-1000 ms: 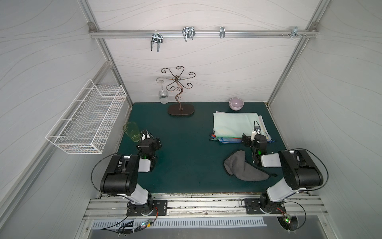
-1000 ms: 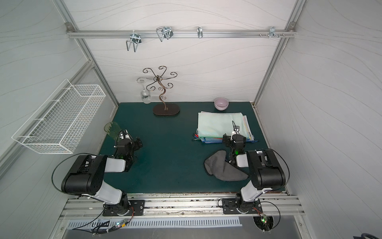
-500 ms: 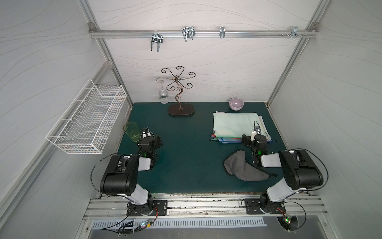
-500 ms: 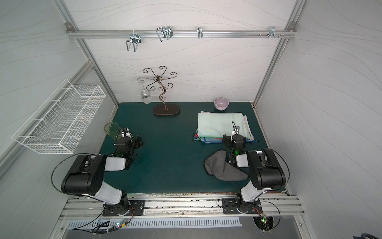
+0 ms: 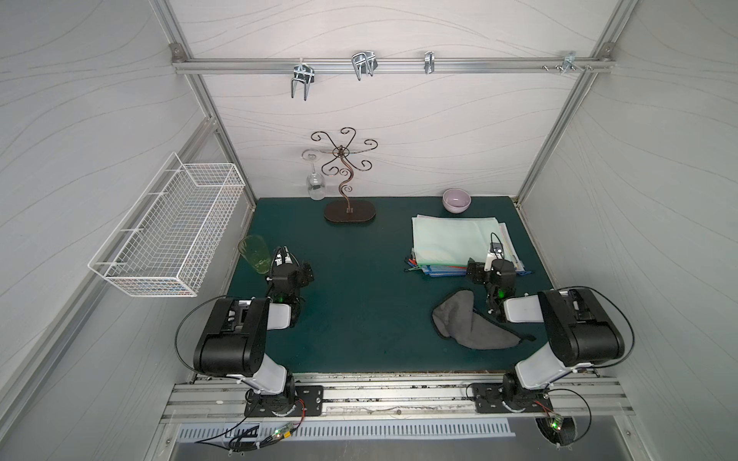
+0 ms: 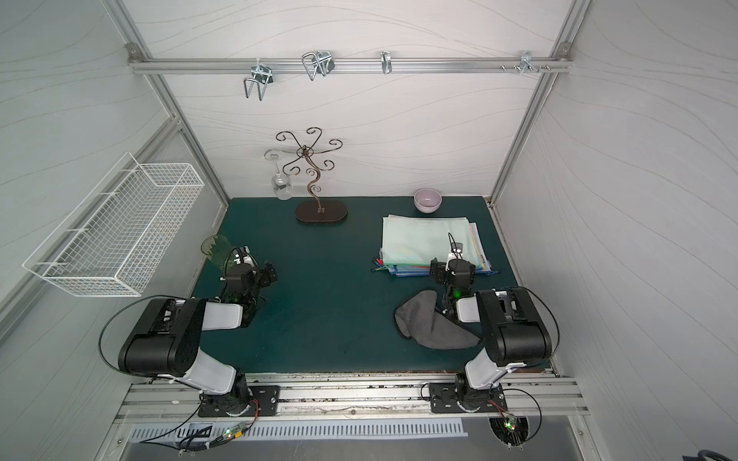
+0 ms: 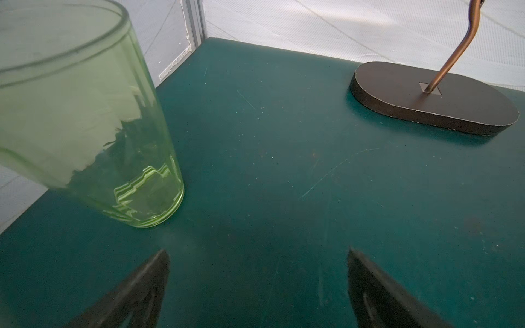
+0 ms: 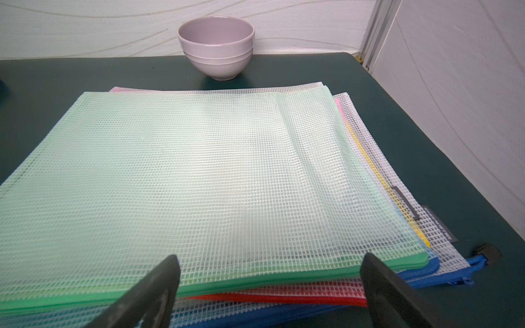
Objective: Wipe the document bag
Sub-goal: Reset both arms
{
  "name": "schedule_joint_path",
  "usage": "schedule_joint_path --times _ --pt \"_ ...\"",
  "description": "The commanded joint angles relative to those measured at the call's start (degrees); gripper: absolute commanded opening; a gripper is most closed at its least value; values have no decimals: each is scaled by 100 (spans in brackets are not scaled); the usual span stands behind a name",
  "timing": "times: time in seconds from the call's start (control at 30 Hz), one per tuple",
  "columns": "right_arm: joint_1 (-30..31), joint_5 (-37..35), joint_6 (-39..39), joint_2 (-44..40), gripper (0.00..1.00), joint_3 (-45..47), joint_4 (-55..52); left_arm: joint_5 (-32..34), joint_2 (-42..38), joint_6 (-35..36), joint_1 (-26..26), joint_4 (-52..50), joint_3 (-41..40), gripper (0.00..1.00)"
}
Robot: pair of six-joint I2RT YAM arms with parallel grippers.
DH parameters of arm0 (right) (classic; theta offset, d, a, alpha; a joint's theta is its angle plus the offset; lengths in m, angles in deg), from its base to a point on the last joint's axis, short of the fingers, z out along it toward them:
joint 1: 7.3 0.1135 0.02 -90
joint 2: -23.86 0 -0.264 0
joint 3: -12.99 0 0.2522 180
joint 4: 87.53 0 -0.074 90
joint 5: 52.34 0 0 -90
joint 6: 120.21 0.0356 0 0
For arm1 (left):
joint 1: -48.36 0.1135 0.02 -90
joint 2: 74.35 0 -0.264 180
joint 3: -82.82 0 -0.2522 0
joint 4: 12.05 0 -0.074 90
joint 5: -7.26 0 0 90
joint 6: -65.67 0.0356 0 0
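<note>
A stack of mesh document bags lies at the back right of the green table, and the top document bag (image 5: 451,241) (image 6: 423,239) (image 8: 199,176) is pale green with a green zip edge. A grey cloth (image 5: 467,321) (image 6: 429,323) lies crumpled on the table in front of the stack, and nothing holds it. My right gripper (image 5: 485,269) (image 6: 451,271) (image 8: 270,261) hovers at the stack's near edge, open and empty. At the table's left side my left gripper (image 5: 293,271) (image 6: 255,275) (image 7: 257,252) hangs low over bare table, open and empty.
A green glass tumbler (image 5: 255,253) (image 7: 85,127) stands just beside the left gripper. A metal stand (image 5: 349,209) (image 7: 431,99) with a hanging wine glass (image 5: 315,187) is at the back. A lilac bowl (image 5: 456,199) (image 8: 216,45) sits behind the stack. A wire basket (image 5: 167,235) hangs on the left wall.
</note>
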State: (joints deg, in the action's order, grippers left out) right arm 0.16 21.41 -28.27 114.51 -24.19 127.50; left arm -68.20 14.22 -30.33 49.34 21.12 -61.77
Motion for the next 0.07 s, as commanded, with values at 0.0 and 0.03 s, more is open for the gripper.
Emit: schedule_joint_path --times 0.0,0.03 --pt "1 -63 8 -11 99 -57 16 -4 28 112 -18 228 155 99" --pt "1 -62 9 -26 99 -53 16 -4 28 112 -19 228 149 99"
